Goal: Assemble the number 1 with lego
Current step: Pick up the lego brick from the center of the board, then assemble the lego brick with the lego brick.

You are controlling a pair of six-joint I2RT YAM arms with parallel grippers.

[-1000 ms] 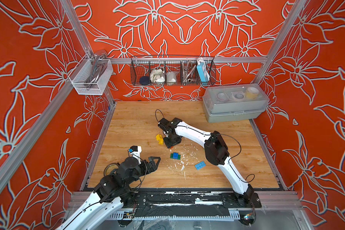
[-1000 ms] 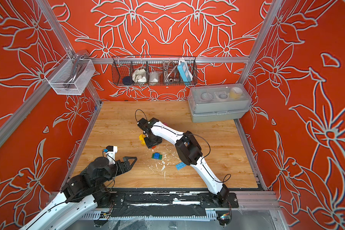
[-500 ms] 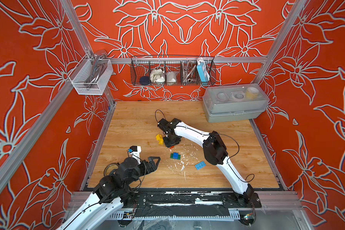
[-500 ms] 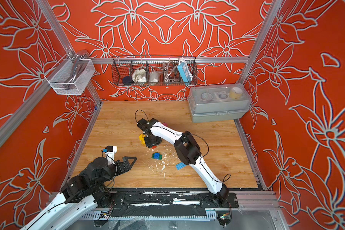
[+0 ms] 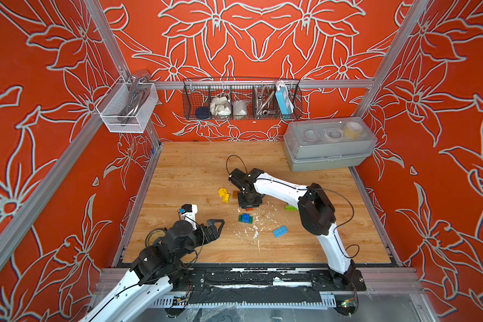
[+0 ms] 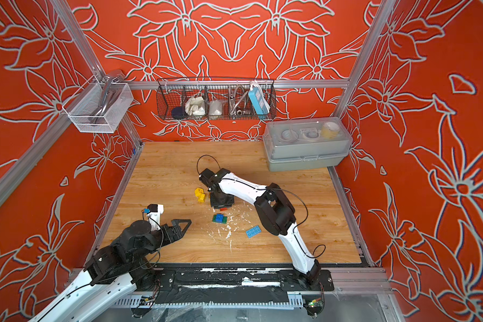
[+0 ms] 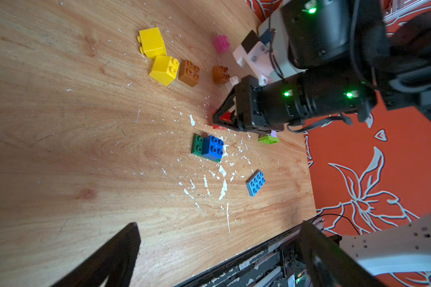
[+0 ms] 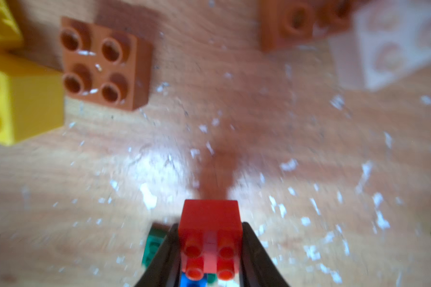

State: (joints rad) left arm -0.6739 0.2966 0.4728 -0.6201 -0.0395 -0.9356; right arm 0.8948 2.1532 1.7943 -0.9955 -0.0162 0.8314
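Right gripper point(image 7: 219, 119) points down at the table and is clamped tight on the red brick point(image 8: 210, 218), one jaw on each side wall, studs facing up toward the wrist. From these views you cannot tell whether the brick has cleared the wood. The target, as I judge it, is the green plate point(image 7: 197, 145) with the blue brick point(image 7: 213, 147) seated on it. It lies just beside the gripper on the side toward the robot's base; in the right wrist view, slivers of green and blue show between and beside the jaws. In both top views the plate's long axis runs roughly across the table. One pair of green studs is bare at the end toward the left arm's side, and the blue brick covers most of the rest. You have a short pull back toward the base, then a straight press down; square the red brick to the stud rows first. Left gripper point(image 5: 217, 226) hangs wide open and empty near the front edge, well apart, so the right arm is nearer. The loose yellow bricks point(image 7: 159, 57), brown bricks point(image 7: 189, 73), lime plate point(image 7: 268, 139) and light blue plate point(image 7: 255, 182) all lie off that path.
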